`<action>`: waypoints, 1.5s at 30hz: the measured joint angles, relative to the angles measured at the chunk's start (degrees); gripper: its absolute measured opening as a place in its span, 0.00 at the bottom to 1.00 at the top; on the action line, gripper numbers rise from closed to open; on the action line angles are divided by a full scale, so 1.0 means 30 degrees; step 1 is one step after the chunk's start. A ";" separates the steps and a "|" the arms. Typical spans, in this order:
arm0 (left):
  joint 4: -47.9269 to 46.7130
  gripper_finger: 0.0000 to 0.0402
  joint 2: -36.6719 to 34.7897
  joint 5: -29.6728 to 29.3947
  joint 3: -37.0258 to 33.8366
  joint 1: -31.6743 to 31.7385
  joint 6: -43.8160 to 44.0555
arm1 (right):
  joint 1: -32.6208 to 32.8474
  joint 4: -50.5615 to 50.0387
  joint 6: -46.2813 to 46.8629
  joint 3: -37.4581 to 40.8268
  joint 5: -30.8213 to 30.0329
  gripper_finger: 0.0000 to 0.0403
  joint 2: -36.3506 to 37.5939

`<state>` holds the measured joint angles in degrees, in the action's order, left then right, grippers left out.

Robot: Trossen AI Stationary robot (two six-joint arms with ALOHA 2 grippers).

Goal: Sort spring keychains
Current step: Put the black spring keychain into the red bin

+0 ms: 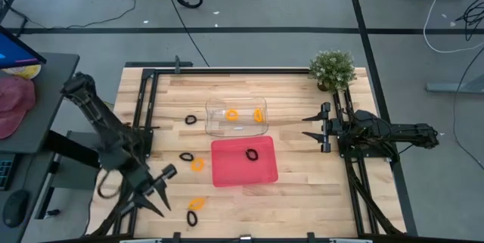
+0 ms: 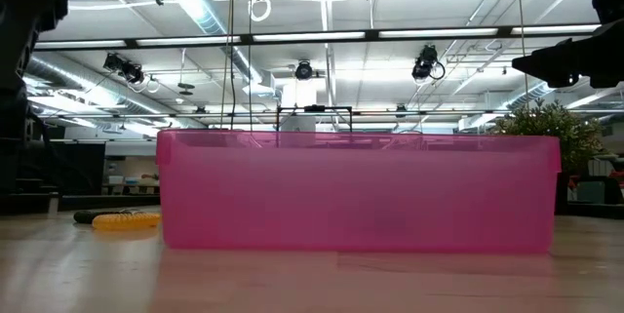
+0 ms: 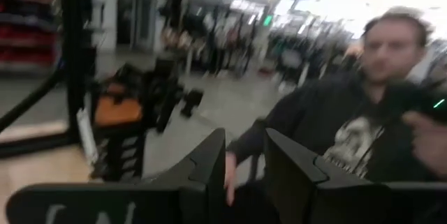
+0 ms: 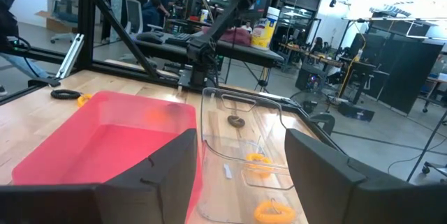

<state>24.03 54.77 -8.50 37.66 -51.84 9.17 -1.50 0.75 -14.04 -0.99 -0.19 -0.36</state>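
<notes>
In the high view two orange spring keychains [image 1: 231,114] [image 1: 259,114] lie in the clear tray [image 1: 215,126] and one black one [image 1: 252,153] lies in the red tray [image 1: 242,173]. On the bare wood lie a black one [image 1: 190,119], a black [image 1: 186,156] and orange [image 1: 197,164] pair, and an orange [image 1: 197,203] and black [image 1: 191,217] pair near the near edge. My left gripper [image 1: 162,188] [image 3: 244,165] is open, raised at the near left corner and pointing off the table. My right gripper [image 1: 308,126] [image 4: 241,175] is open, right of the trays, facing them.
A potted plant [image 1: 333,69] stands at the far right corner. Black frame rails [image 1: 144,107] run along both table sides. A person [image 3: 349,112] sits beyond the near edge. In the low view the red tray [image 2: 356,191] fills the middle.
</notes>
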 joint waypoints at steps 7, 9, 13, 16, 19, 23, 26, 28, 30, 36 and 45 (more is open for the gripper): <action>-0.3961 0.26 0.3969 -0.2941 0.3345 -0.0967 0.0060 | 0.0000 0.0000 0.0000 0.0000 0.0000 0.55 0.0000; -0.5348 0.26 0.5119 -0.3384 0.4372 -0.1133 0.0208 | -0.0007 0.0000 0.0000 0.0000 0.0000 0.55 0.0000; -0.8029 0.26 0.7485 -0.3468 0.6358 -0.1259 0.0823 | -0.0007 0.0000 0.0000 0.0000 0.0000 0.55 0.0000; -0.9216 0.26 0.9242 -0.3496 0.7625 -0.1259 0.1236 | -0.0007 0.0000 0.0000 0.0000 0.0000 0.55 0.0000; -0.9769 0.26 1.0695 -0.3889 0.8646 -0.1184 0.1817 | -0.0001 0.0000 0.0000 0.0000 0.0000 0.55 0.0000; -1.0874 0.26 1.2116 -0.4240 0.9638 -0.0927 0.3278 | -0.0002 0.0000 0.0000 0.0000 0.0000 0.55 0.0000; -1.2354 0.26 1.2798 -0.4781 1.0151 -0.0614 0.6071 | -0.0001 0.0000 0.0000 0.0000 0.0000 0.55 0.0000; -1.3474 0.26 1.3014 -0.4863 1.0261 -0.0265 0.8248 | -0.0001 0.0000 0.0000 0.0000 0.0000 0.55 0.0000; -1.4372 0.26 1.3154 -0.4887 1.0229 0.0105 1.0404 | 0.0000 0.0000 0.0000 0.0000 0.0000 0.55 0.0000; -1.6590 0.26 1.3943 -0.4886 1.0174 0.0930 1.5251 | -0.0005 0.0000 0.0000 0.0000 0.0000 0.55 0.0000; -1.6432 0.26 1.5417 -0.0666 1.0160 0.1024 1.9342 | -0.0007 0.0000 0.0000 0.0000 0.0000 0.55 0.0000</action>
<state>-25.26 101.03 -10.50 68.14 -48.77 67.20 -1.52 0.75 -14.04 -0.99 -0.19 -0.36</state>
